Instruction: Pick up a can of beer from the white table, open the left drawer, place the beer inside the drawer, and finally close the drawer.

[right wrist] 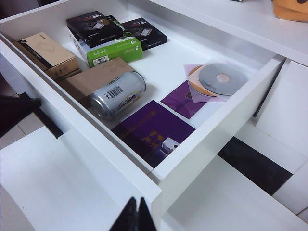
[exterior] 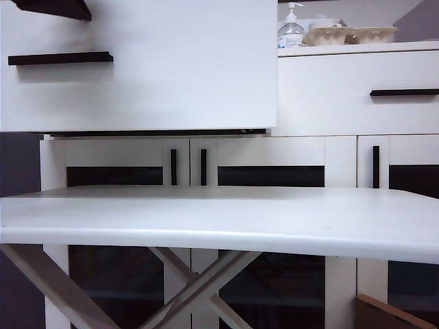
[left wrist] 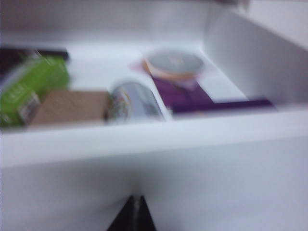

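Inside the pulled-out left drawer (right wrist: 202, 144), the can of beer (right wrist: 118, 95) lies on its side.
Beside it sit a brown box (right wrist: 94, 79), green box (right wrist: 113, 50), purple folder (right wrist: 153, 131) and disc (right wrist: 224, 78); left gripper (left wrist: 134, 214) and right gripper (right wrist: 134, 216) hover outside the front panel, fingers closed, empty.

The left drawer (exterior: 171, 68) sticks far out, its black handle (exterior: 60, 58) near the top left. The white surface (exterior: 219, 216) below it is bare. A pump bottle (exterior: 291, 29) and egg cartons (exterior: 350, 34) sit atop the cabinet (exterior: 322, 103).
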Available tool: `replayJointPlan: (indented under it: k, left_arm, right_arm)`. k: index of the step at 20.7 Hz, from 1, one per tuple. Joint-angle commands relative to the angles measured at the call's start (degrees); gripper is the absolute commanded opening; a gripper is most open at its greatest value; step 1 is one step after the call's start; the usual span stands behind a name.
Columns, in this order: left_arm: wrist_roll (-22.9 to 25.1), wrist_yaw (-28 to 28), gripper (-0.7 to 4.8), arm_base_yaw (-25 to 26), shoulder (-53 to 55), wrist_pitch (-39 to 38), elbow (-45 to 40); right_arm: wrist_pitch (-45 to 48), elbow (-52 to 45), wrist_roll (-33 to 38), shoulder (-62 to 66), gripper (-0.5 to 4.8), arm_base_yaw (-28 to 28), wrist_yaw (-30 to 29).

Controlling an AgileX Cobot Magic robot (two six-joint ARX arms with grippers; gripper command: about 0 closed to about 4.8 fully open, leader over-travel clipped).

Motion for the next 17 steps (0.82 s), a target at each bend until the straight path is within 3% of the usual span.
replayJointPlan:
  k: [1, 10, 17]
  left_arm:
    - [0.3, -2.0, -0.06, 0.1, 1.3, 4.5, 0.0]
    - [0.3, -2.2, -0.06, 0.1, 6.3, 9.6, 0.0]
    - [0.3, -2.3, -0.05, 0.1, 11.1, 21.0, 0.1]
  right_arm:
    - [1.0, 0.1, 0.3, -0.3, -0.01, 0.0, -1.6]
    - [0.7, 0.1, 0.4, -0.3, -0.01, 0.1, -2.9]
    - [0.4, 0.1, 0.4, -0.5, -0.01, 0.1, -4.0]
